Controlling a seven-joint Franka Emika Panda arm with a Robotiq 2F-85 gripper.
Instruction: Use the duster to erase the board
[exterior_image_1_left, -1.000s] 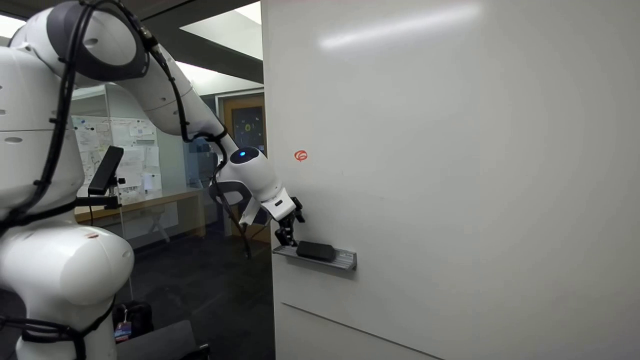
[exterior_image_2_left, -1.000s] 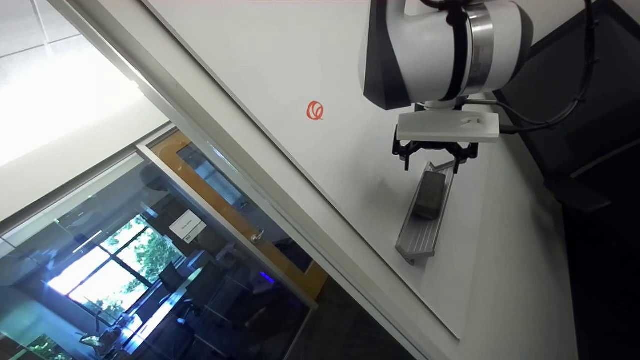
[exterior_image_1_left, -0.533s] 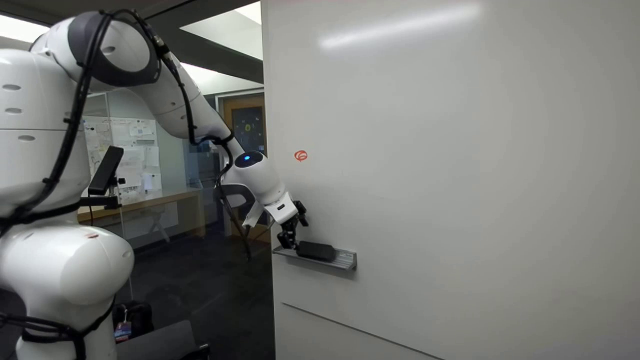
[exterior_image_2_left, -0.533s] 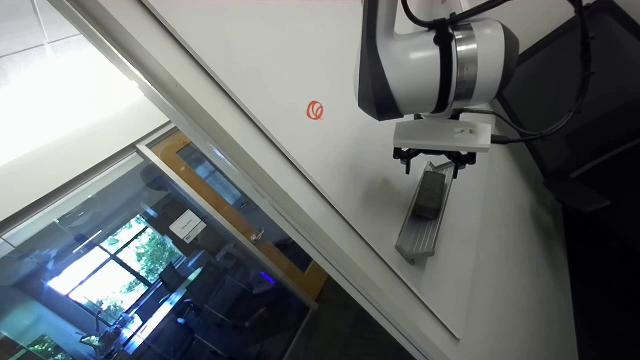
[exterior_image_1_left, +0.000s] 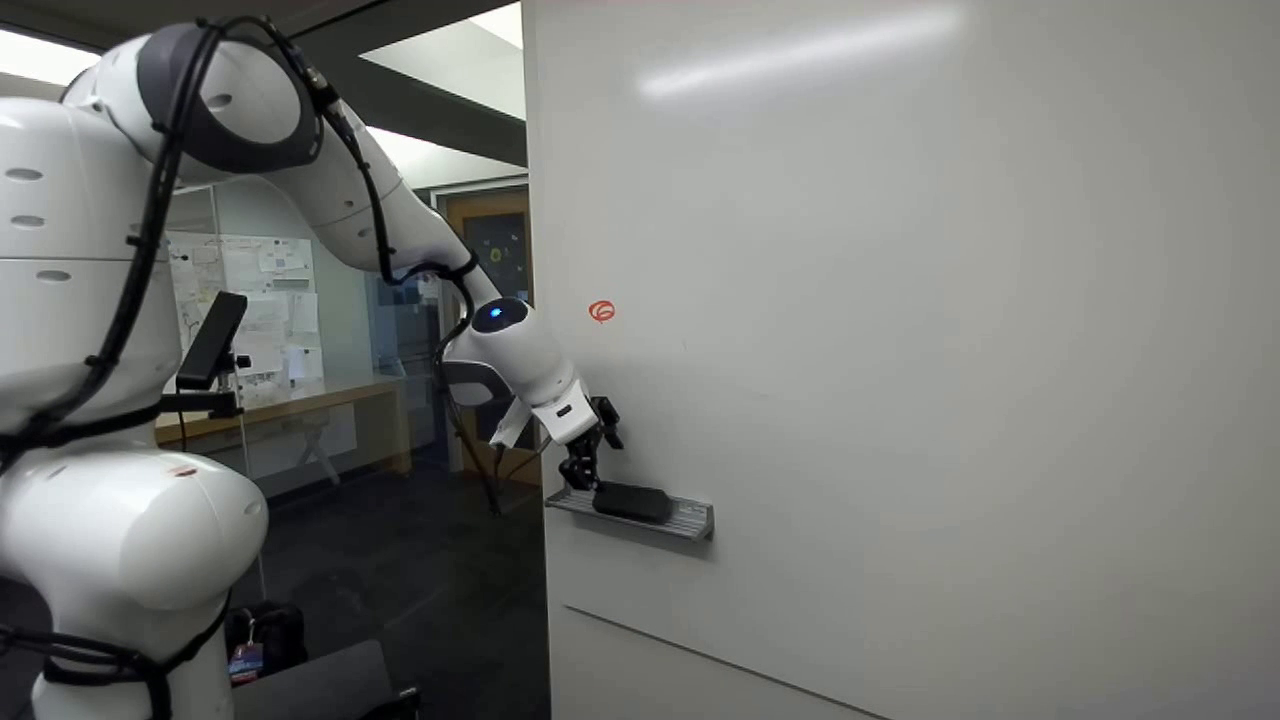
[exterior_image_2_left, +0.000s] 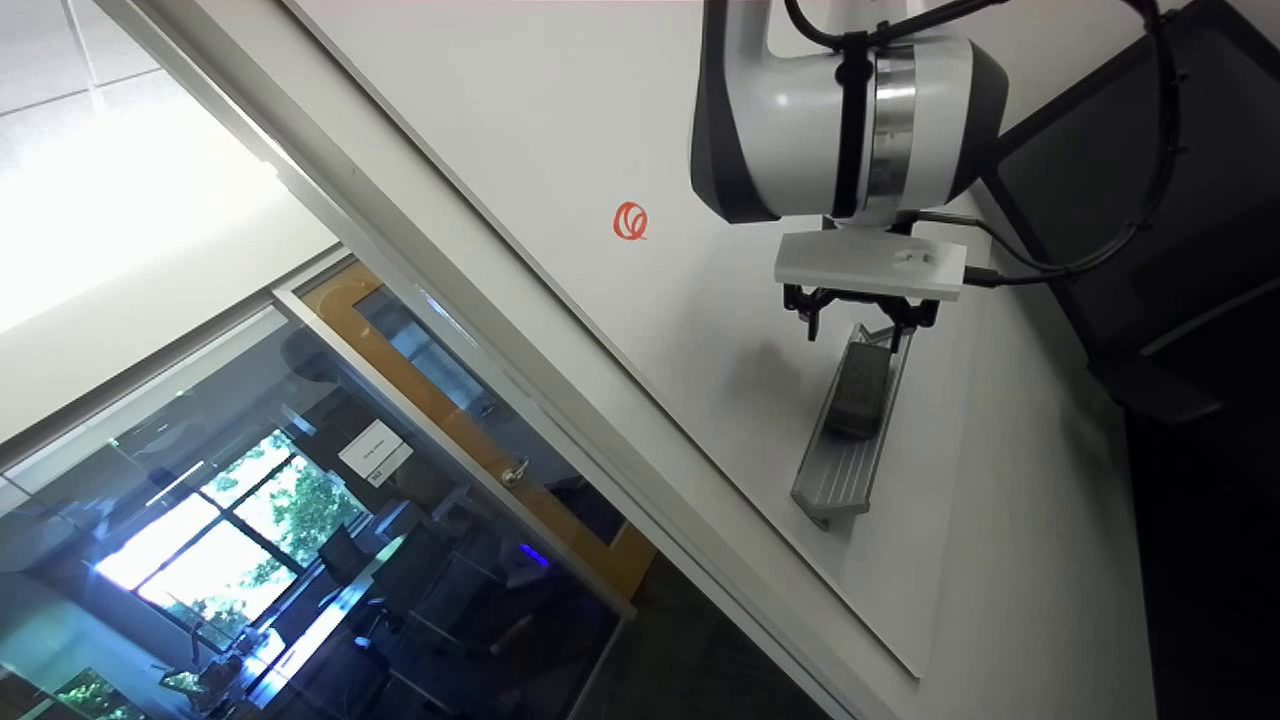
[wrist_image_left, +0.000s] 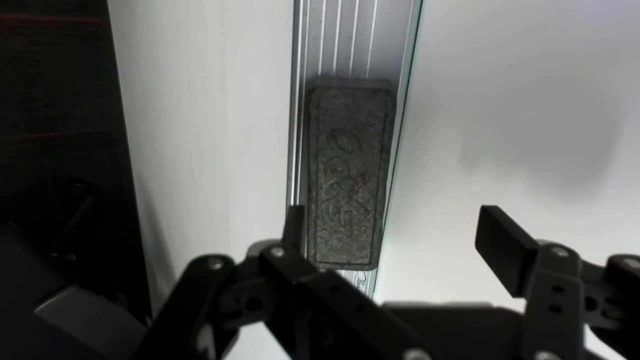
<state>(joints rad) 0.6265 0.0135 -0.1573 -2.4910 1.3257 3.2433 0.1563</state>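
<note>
The duster is a dark flat block lying on the ledge in both exterior views (exterior_image_1_left: 634, 503) (exterior_image_2_left: 860, 390); it fills the middle of the wrist view (wrist_image_left: 350, 170). The board is the large white panel (exterior_image_1_left: 900, 350) (exterior_image_2_left: 560, 130), with a small red scribble (exterior_image_1_left: 601, 311) (exterior_image_2_left: 630, 221) above the ledge. My gripper (exterior_image_1_left: 598, 462) (exterior_image_2_left: 853, 341) is open and empty, just above the near end of the duster. In the wrist view my gripper (wrist_image_left: 392, 220) has one finger beside the duster's left edge and the other well to its right, over the board.
The grey ledge (exterior_image_1_left: 690, 518) (exterior_image_2_left: 835, 480) (wrist_image_left: 345, 40) juts from the board near its side edge. A glass wall and a wooden door (exterior_image_2_left: 440, 390) stand beyond that edge. A dark screen-like panel (exterior_image_2_left: 1150, 200) is behind the arm.
My gripper has moved a little closer to the board, to the right in an exterior view. It dipped slightly and rose again. It stays open, and the duster has not moved.
</note>
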